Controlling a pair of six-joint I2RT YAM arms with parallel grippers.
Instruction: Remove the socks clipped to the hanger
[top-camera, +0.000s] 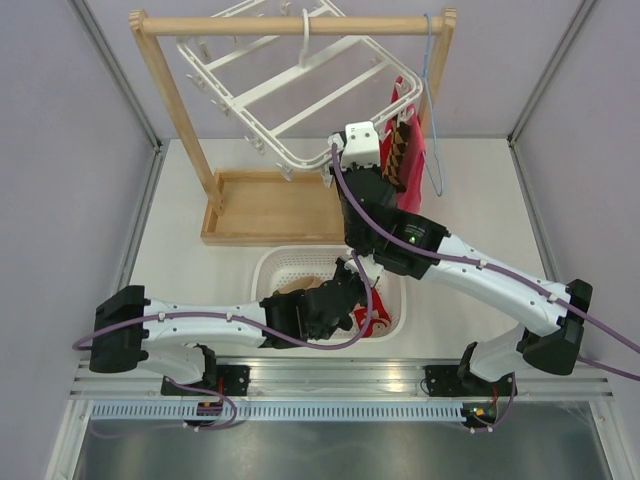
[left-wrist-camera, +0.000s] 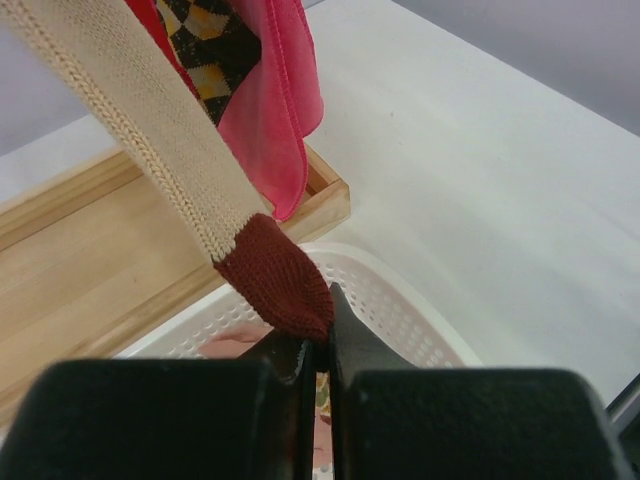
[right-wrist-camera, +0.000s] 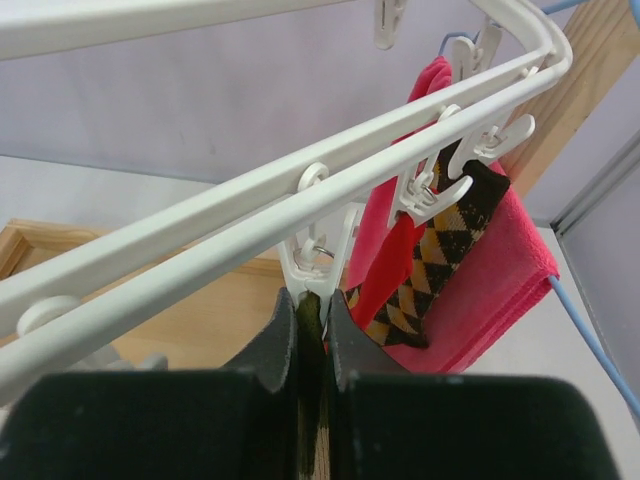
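Observation:
The white hanger (top-camera: 290, 90) hangs tilted from the wooden rack; it also shows in the right wrist view (right-wrist-camera: 250, 200). My right gripper (top-camera: 338, 152) (right-wrist-camera: 312, 310) is shut on an olive sock edge (right-wrist-camera: 311, 325) right under a white clip (right-wrist-camera: 325, 250). My left gripper (top-camera: 352, 275) (left-wrist-camera: 325, 330) is shut on the dark red toe (left-wrist-camera: 280, 280) of a cream ribbed sock (left-wrist-camera: 150, 130) that stretches up and left. A brown diamond sock (right-wrist-camera: 450, 240) (top-camera: 398, 150) and a red sock (right-wrist-camera: 400, 250) hang clipped further along the frame. Whether both grippers hold one sock is hidden.
A white perforated basket (top-camera: 275, 265) (left-wrist-camera: 420, 310) with socks in it sits under my left gripper. A large pink-red cloth (top-camera: 415, 170) (right-wrist-camera: 490, 280) hangs on a light-blue wire hanger (top-camera: 432, 100). The rack's wooden tray base (top-camera: 270, 205) lies behind the basket.

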